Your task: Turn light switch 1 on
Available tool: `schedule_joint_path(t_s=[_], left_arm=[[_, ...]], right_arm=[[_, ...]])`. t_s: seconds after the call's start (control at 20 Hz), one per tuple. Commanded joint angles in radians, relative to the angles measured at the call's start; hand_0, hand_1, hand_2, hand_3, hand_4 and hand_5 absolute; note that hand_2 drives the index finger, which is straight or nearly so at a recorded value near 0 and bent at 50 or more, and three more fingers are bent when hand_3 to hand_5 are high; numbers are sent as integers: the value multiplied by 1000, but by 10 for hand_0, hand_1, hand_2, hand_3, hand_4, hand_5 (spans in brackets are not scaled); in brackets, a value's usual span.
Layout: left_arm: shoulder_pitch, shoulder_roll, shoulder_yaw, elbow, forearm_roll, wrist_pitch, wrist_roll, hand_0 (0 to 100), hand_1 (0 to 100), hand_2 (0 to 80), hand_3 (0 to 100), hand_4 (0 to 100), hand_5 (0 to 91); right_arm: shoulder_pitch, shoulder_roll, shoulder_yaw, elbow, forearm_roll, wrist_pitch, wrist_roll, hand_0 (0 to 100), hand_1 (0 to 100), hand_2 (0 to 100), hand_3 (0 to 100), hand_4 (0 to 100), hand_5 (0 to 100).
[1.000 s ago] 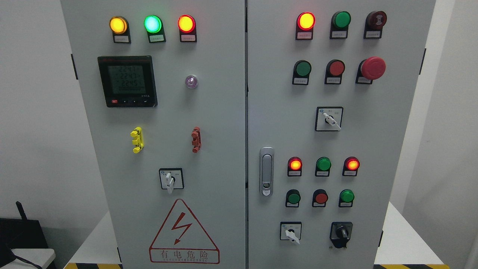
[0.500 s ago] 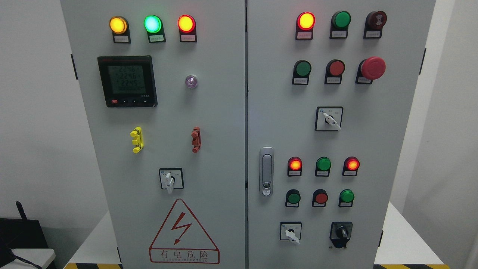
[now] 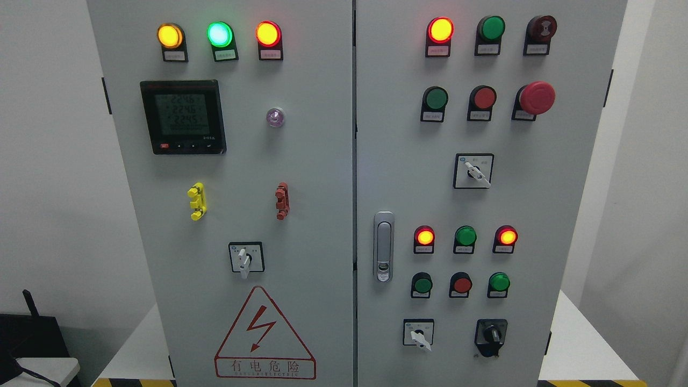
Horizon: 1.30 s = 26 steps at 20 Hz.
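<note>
1. A grey two-door electrical cabinet [image 3: 322,161] fills my head view, standing on a white table [image 3: 586,349] against a pale wall.
2. Neither of my hands is in the picture, so I cannot tell whether their fingers are apart or together.
3. On the left door, three lamps glow along the top: yellow lamp [image 3: 170,35], green lamp [image 3: 220,34], red lamp [image 3: 268,34]. Below them sits a black digital meter [image 3: 183,117] with a lit display.
4. Which control is light switch 1 I cannot tell (the labels are too small to read). The candidates are the white-handled selector switch [image 3: 246,258] low on the left door, a second one at mid-height on the right door [image 3: 473,171], and a third near the bottom [image 3: 418,333], beside a black rotary knob [image 3: 491,337].
5. The right door carries a red mushroom button [image 3: 536,98], a silver door latch [image 3: 383,246], and rows of red and green buttons.
6. A red triangular warning sign [image 3: 264,336] marks the left door's foot.
</note>
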Motion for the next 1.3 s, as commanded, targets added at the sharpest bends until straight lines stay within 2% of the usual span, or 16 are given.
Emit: schedule_joint_path(t_s=[0.0,0.1,0.25,0.45,0.7,0.9,1.1,1.25], left_arm=[[-69,-40,-234,-48,-52,47,45,82,355,455,620,692,633],[-89,-54,-280,-48,-54,91,80,58,414,460,629,699,639],[-129,-69,-323,-44,-69,136,117,45,451,468,646,710,658],[-172,-80,-353,-42,-114,186,154,73,467,472,649,711,661],[-216,-93,-381,-44,-125,275,238,113,463,473,649,712,665],[-259,-100,-383,-45,-126,341,242,132,467,478,650,713,668],[-298,-104,-395,-44,-163,412,249,145,468,480,650,714,674],[-327,-106,-396,-41,-171,442,287,152,468,481,651,714,676]], right_arm=[[0,0,0,0,-17,0,0,120,389,0,0,0,0],[0,0,0,0,-17,0,0,120,389,0,0,0,0],[0,0,0,0,-18,0,0,120,389,0,0,0,0],[0,0,0,0,-18,0,0,120,389,0,0,0,0],[0,0,0,0,-17,0,0,120,389,0,0,0,0],[0,0,0,0,-17,0,0,120,389,0,0,0,0],[0,0,0,0,-17,0,0,120,389,0,0,0,0],[0,0,0,0,-17,0,0,120,389,0,0,0,0]])
